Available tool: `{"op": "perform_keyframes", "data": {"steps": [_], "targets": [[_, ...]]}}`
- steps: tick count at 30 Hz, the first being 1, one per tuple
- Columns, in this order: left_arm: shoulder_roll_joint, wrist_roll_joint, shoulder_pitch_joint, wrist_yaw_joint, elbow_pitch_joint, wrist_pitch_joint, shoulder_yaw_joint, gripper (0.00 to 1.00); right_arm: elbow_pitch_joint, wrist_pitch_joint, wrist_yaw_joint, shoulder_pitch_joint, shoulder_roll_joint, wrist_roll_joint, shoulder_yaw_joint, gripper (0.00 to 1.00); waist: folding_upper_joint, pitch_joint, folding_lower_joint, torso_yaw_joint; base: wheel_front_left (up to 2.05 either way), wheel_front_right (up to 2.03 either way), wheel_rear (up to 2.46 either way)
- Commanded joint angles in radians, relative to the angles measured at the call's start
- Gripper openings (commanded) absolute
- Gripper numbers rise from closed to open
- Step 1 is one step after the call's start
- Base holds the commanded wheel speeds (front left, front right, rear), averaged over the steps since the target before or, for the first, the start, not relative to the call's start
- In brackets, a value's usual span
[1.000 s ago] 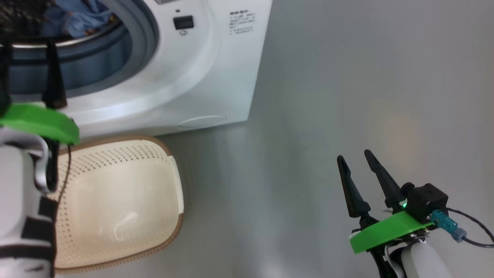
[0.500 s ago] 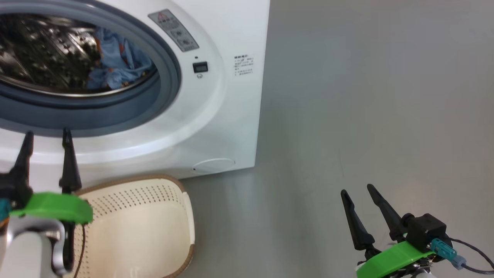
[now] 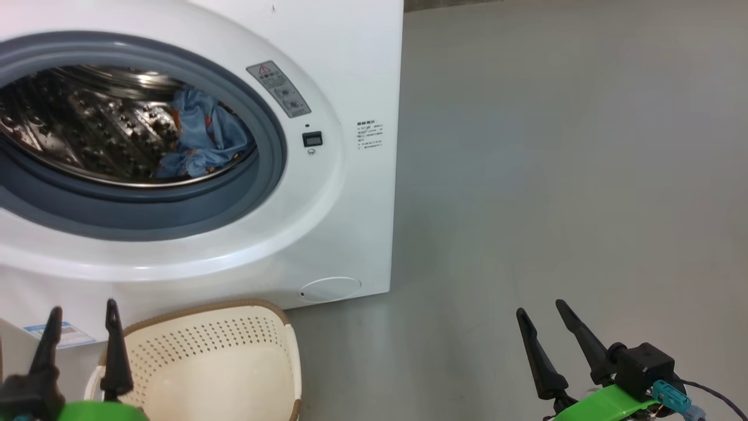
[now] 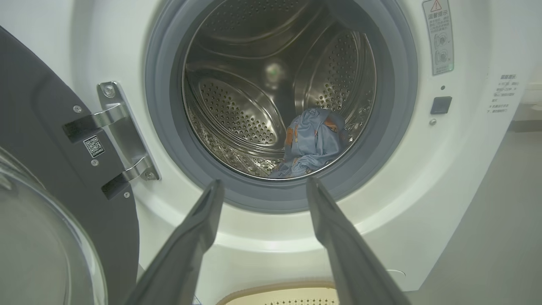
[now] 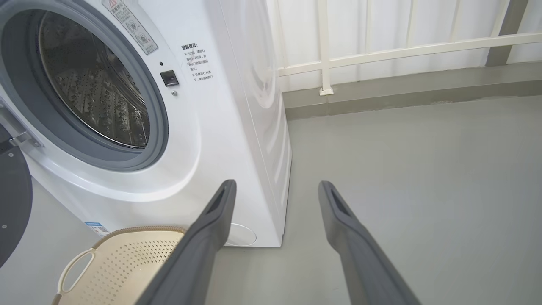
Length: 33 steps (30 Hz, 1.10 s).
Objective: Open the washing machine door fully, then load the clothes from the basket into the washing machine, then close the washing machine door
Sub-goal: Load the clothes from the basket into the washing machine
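Observation:
The white washing machine [image 3: 350, 70] stands with its mouth uncovered. Light blue clothes [image 3: 204, 140] lie low in the steel drum, and the left wrist view shows the clothes [image 4: 313, 142] too. The black-rimmed door [image 4: 38, 178] hangs swung out on its hinge at the left of that view. The cream basket [image 3: 222, 362] sits on the floor before the machine with nothing in it. My left gripper [image 3: 82, 313] is open beside the basket, below the drum mouth. My right gripper [image 3: 540, 310] is open over bare floor to the right.
Grey floor [image 3: 555, 175] spreads to the right of the machine. A white railing and low kerb [image 5: 406, 55] run along the far side. A blue label sticker [image 3: 58, 334] sits low on the machine's front.
The head camera has tilted up, so machine and basket sit lower in the picture. My left gripper has drawn back from the drum mouth. The right gripper has risen and shifted a little.

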Motion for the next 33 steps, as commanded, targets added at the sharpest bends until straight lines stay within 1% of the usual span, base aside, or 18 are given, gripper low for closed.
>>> {"op": "perform_keyframes", "data": {"steps": [1, 9, 18, 33], "targets": [[0.02, 0.012, 0.007, 0.002, -0.043, -0.006, 0.039, 1.0, -0.03, -0.01, 0.01, 0.001, -0.008, -0.001, 0.024, 1.0, -0.0001, -0.014, 0.0, -0.006, 0.0, 0.0, 0.0], [0.002, 0.027, 0.097, 0.002, -0.099, -0.006, 0.043, 1.0, -0.049, -0.008, 0.01, 0.026, -0.013, -0.001, 0.019, 1.0, -0.0001, -0.033, 0.0, -0.029, 0.0, 0.0, 0.0], [-0.031, 0.027, 0.174, 0.015, -0.144, -0.006, 0.054, 1.0, -0.068, -0.003, 0.01, 0.041, -0.011, -0.005, 0.007, 1.0, -0.0001, -0.047, 0.0, -0.044, 0.0, 0.0, 0.0], [-0.052, 0.02, 0.213, 0.017, -0.12, -0.006, 0.061, 1.0, -0.075, 0.008, 0.01, 0.026, -0.01, -0.014, 0.01, 1.0, -0.0001, -0.069, 0.0, -0.028, 0.0, 0.0, 0.0]]}}
